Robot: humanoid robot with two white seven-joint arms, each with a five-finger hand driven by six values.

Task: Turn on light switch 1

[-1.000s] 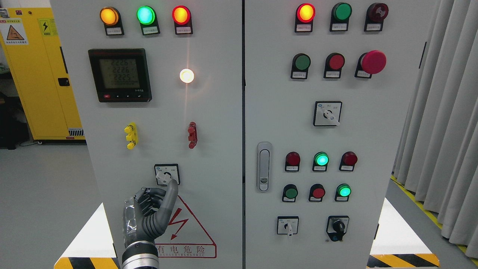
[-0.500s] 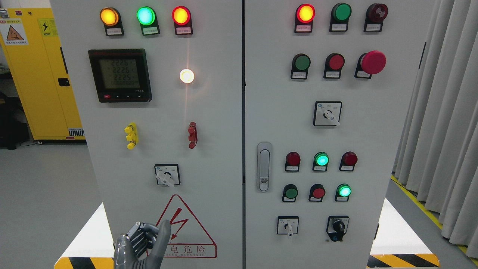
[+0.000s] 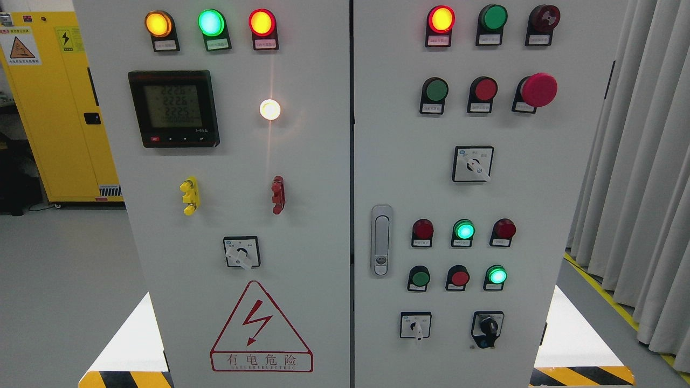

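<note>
Right now neither of my hands shows anywhere in the head view, so I cannot tell whether their fingers are spread or curled, and I cannot say which hand sits nearer the work.

What I take for light switch 1 is the rotary selector switch (image 3: 241, 252) on the left door of the control cabinet (image 3: 302, 161), low on that panel. It sits straight above the red electric-shock warning triangle (image 3: 261, 328), below the gap between the yellow terminal (image 3: 189, 195) and the red terminal (image 3: 277, 194). Its white lever runs on a slant, its tip pointing down and to the right.

Just up the panel the white lamp (image 3: 269, 109) is glowing, right of the digital meter (image 3: 173, 108). I judge that the switch is already thrown and the job is likely done.

Should another turn be needed, the knob lies left of the cabinet's middle seam, so my left arm, entering from the lower left, would have the shorter reach, rising past the warning triangle to meet the lever from below.
</note>
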